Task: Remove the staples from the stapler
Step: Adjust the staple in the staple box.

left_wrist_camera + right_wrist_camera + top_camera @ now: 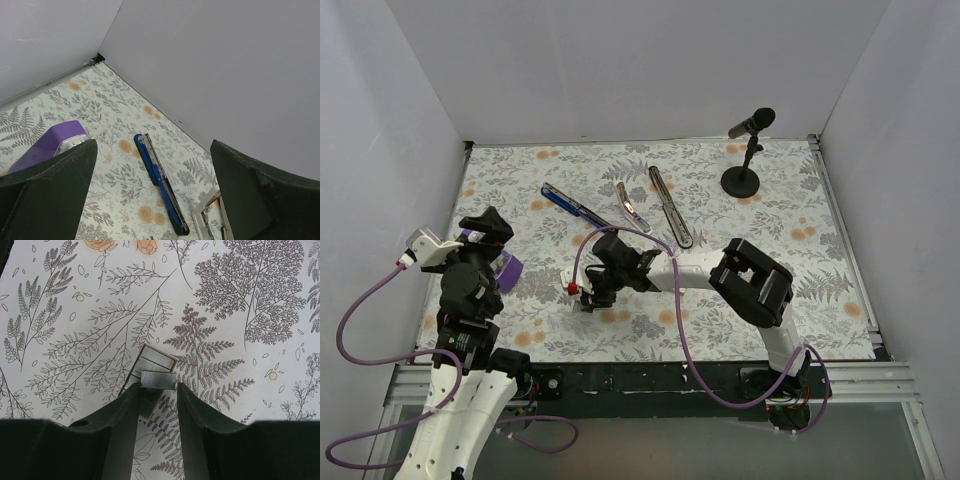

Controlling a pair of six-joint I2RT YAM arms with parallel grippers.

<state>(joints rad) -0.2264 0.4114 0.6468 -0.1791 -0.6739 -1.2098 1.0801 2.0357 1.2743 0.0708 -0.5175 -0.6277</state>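
The right fingers pinch a short staple strip; the opened stapler lies farther back on the desk, while the left fingers gape empty off to its left.

Stapler splayed open flat on table; staple strip pinched in right tool

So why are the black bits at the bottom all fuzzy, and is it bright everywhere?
Right wrist: the right fingers sit close to the lens, so they're dark and soft, while the staples look sharp. Left wrist: same fuzzy left fingers, crisp stapler. Top view: even light, faint shadows.
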